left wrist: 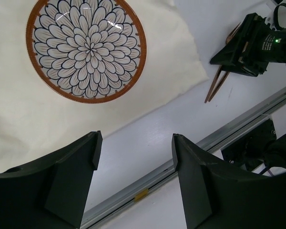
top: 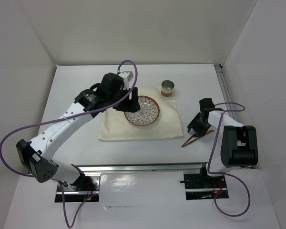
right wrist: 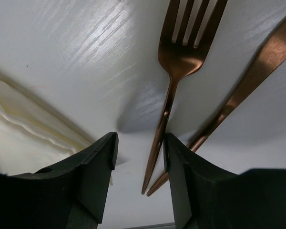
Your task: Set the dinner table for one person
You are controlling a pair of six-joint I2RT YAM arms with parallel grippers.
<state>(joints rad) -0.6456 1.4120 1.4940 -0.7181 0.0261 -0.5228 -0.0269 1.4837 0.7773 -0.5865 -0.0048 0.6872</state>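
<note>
The dinner table [top: 76, 95] is a white top with a cream cloth [top: 114, 129] in the middle. A floral plate with an orange rim [top: 141, 111] lies on the cloth and also shows in the left wrist view [left wrist: 86, 50]. My left gripper [top: 125, 102] hovers open and empty just left of the plate; in its own view [left wrist: 135, 148] bare table shows between the jaws. A copper fork [right wrist: 174, 71] and knife [right wrist: 248, 90] lie right of the cloth [top: 193, 139]. My right gripper [right wrist: 140, 148] is open low over them, with the fork's handle between its fingers, close to the right finger [right wrist: 181, 167].
A small metal cup [top: 168, 88] stands at the cloth's far right corner. A metal rail [top: 148, 167] runs along the near edge and another [top: 225, 90] along the right edge. White walls enclose the back and sides.
</note>
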